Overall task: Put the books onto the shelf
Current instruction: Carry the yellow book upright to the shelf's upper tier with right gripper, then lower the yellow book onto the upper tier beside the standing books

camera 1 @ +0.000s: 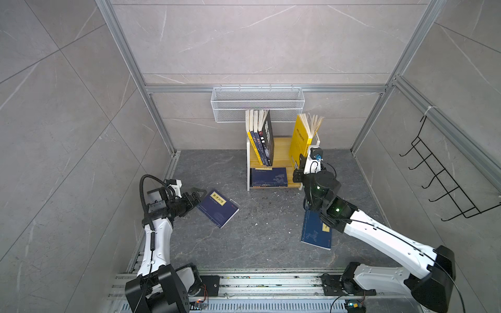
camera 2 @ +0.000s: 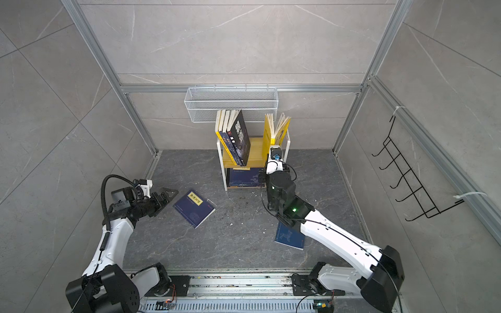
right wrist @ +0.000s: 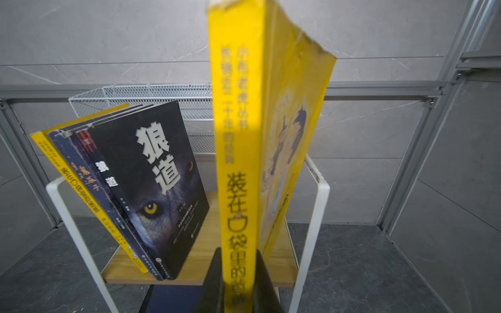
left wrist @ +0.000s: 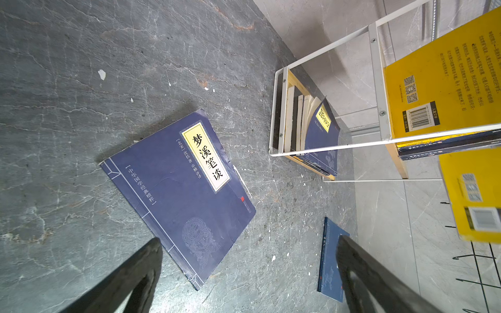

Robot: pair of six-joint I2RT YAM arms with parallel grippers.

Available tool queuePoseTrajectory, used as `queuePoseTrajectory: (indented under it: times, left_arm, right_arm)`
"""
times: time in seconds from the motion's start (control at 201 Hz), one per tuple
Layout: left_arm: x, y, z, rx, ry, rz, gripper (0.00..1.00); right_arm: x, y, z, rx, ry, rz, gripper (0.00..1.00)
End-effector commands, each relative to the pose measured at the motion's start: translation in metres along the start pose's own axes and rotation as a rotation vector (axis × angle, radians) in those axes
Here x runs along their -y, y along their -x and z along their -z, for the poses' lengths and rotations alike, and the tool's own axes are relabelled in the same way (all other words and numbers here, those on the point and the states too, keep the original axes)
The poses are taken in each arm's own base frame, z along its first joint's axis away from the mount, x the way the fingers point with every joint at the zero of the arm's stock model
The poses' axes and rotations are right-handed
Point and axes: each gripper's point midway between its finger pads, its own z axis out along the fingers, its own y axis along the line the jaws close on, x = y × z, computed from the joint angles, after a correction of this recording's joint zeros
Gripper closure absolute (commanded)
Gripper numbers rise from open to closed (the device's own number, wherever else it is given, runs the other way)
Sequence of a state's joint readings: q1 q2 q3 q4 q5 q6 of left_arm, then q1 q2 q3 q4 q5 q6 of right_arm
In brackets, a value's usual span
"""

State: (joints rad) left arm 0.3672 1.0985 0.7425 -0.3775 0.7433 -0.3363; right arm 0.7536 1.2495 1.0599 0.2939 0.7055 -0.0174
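Right pincer (right wrist: 238,271) pinches upright yellow book (right wrist: 238,135) at shelf's (camera 1: 282,148) three o'clock end; left pincer (camera 1: 200,197) spread, navy book (camera 1: 218,208) at its four o'clock.

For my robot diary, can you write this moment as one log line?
right gripper: shut on yellow book, upright at shelf top | left gripper: open by navy book on floor

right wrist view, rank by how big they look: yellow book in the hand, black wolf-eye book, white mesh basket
1. yellow book: largest, though it is nearest the camera
2. black wolf-eye book
3. white mesh basket: smallest showing, partly hidden behind both
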Motion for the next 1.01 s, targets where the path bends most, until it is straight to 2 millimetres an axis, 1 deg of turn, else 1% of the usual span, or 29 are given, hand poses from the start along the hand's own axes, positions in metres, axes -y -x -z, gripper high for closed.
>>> queuePoseTrajectory:
  times: [0.0,0.075,0.164,0.319,0.448,0.523,0.642,0.807,1.006]
  left_arm:
    - [0.020,0.012,0.008,0.026,-0.052,-0.046,0.00]
    - [0.021,0.012,0.009,0.019,-0.053,-0.040,0.00]
    - [0.021,0.012,0.010,0.023,-0.050,-0.048,0.00]
    - [0.019,0.012,0.009,0.019,-0.035,-0.052,0.00]
    - [0.019,0.011,0.009,0.026,-0.039,-0.059,0.00]
    - [0.019,0.012,0.010,0.026,-0.037,-0.055,0.00]
    - [0.020,0.011,0.010,0.030,-0.037,-0.064,0.00]
    - [0.019,0.012,0.011,0.026,-0.034,-0.052,0.00]
    - [0.020,0.012,0.011,0.029,-0.036,-0.057,0.00]
  right_arm:
    - [-0.004,0.040,-0.022,0.121,0.062,-0.101,1.00]
    - [-0.004,0.033,-0.042,0.109,0.052,-0.109,1.00]
    - [-0.013,0.023,-0.061,0.085,0.088,-0.106,1.00]
    - [-0.034,0.010,-0.080,0.067,0.153,-0.119,1.00]
    - [-0.053,-0.001,-0.085,0.057,0.234,-0.120,1.00]
    - [-0.057,-0.009,-0.088,0.040,0.244,-0.124,1.00]
    - [-0.064,-0.015,-0.089,0.036,0.282,-0.118,1.00]
    - [-0.068,-0.025,-0.092,0.018,0.290,-0.103,1.00]
    - [-0.082,-0.044,-0.091,-0.015,0.366,-0.063,1.00]
